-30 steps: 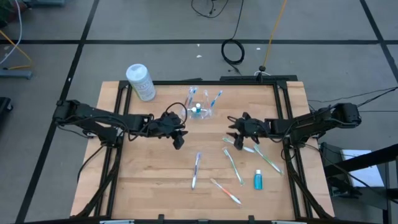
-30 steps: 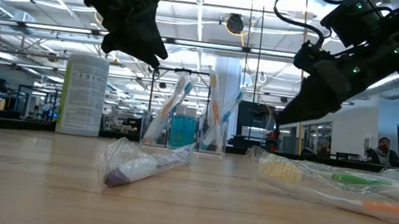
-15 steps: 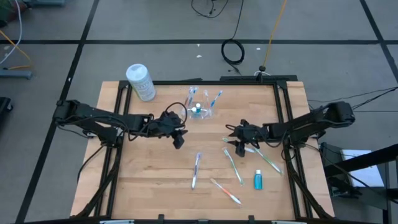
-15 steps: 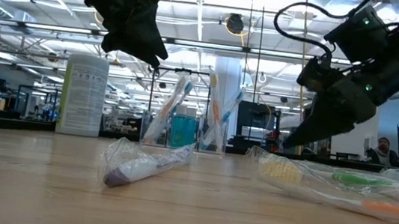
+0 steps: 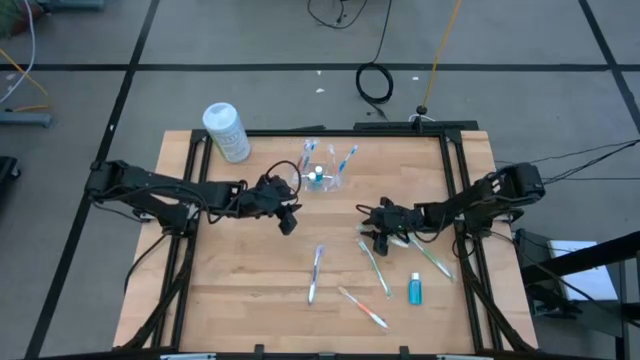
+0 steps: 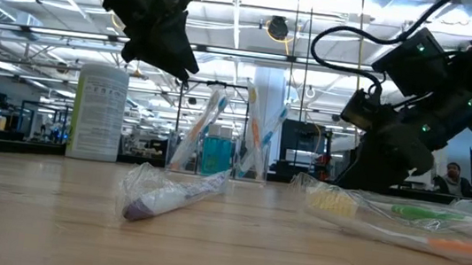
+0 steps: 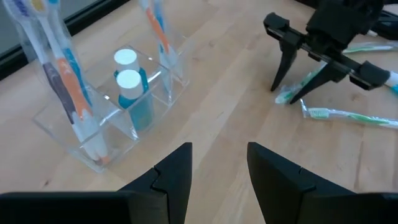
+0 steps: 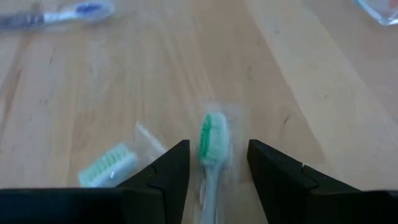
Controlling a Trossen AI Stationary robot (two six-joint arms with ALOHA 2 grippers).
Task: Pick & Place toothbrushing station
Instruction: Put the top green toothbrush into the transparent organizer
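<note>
The toothbrushing station (image 5: 320,174), a clear plastic holder with upright toothbrushes and blue tubes in its compartments, stands on the wooden bench (image 5: 250,270) toward 12 o'clock in the high view, with the white canister (image 5: 226,131) well apart from it toward 10 o'clock, at the bench corner. The left gripper (image 5: 287,222) hangs above the bench just toward 7 o'clock from the station, jaws spread and holding nothing; its wrist view looks past them at the station (image 7: 112,106). The right gripper (image 5: 372,240) is low over the bench toward 3 o'clock of centre, its spread jaws straddling the head of a wrapped green toothbrush (image 8: 210,149) without closing on it. More wrapped toothbrushes lie toward 5 and 6 o'clock, one with a purple handle (image 5: 315,272), and a small blue tube (image 5: 415,291) lies near the right gripper's brushes.
</note>
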